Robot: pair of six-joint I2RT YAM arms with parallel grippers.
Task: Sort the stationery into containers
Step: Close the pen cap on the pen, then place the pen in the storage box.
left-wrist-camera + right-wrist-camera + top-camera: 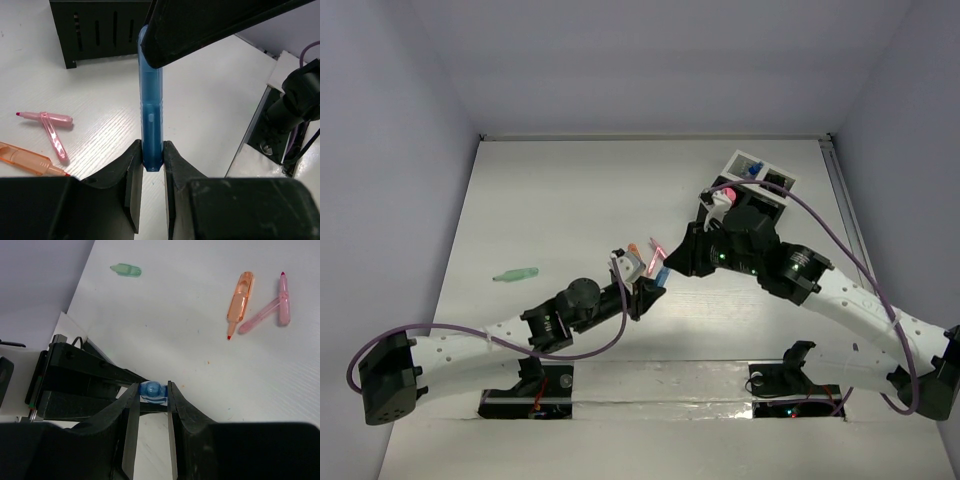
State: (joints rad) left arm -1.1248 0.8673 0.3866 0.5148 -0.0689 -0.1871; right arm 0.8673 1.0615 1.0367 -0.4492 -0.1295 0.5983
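While the blue marker [150, 100] was clenched at both ends by the jaws of the left gripper [152, 155] and the right gripper [152, 395], near the black box [100, 35], sorting was judged barely begun; a blue piece [752, 170] was seen in the white box [778, 180] beside it; the orange marker [240, 295], two pink markers [283, 302] and green piece [126, 271] were left on the tabletop [570, 200].

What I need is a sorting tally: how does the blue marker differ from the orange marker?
The blue marker is clamped at its ends by the left pincer and right pincer; the orange marker lies loose on the table. The orange marker's red tip is bare; the blue marker's ends sit inside the grips. Both are translucent and not yet boxed.
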